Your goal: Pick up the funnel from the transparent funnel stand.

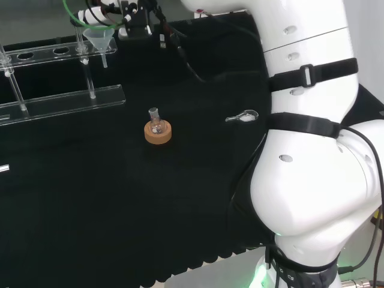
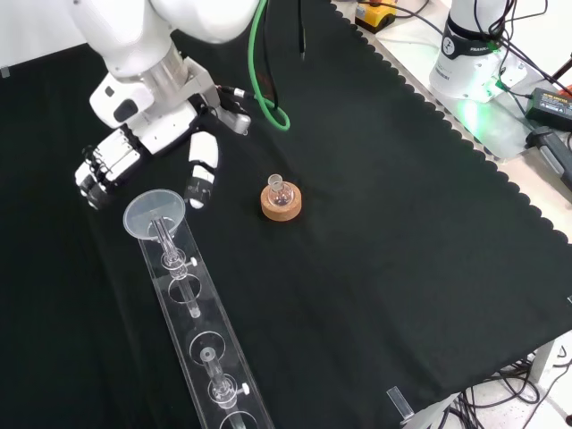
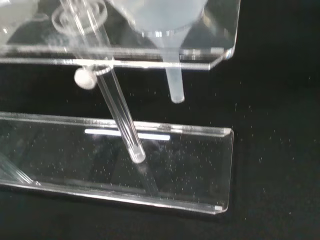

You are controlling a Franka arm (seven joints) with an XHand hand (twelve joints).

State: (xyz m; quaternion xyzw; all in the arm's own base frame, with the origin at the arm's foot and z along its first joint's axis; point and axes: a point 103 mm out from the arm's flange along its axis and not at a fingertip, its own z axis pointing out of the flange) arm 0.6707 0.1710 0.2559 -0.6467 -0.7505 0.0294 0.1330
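A clear funnel [image 2: 154, 213] sits in the end hole of the transparent stand [image 2: 207, 357], its stem hanging through the top shelf. In the head view the funnel [image 1: 101, 39] is at the back left, at the right end of the stand [image 1: 66, 99]. The hand [image 2: 147, 125] hovers just beyond the funnel, open: the fingers [image 2: 96, 174] lie to the left of the rim and the thumb [image 2: 201, 174] to its right, neither touching it. In the head view the hand [image 1: 89, 16] shows just behind the funnel. The wrist view looks at the funnel's stem [image 3: 175, 85] and the stand's base plate [image 3: 200, 165].
A small flask on a cork ring [image 2: 281, 201] stands to the right of the funnel in the front view. A small clear piece [image 1: 243, 117] lies near the arm's link in the head view. The stand's other holes and posts [image 2: 219, 384] run towards the front view's bottom.
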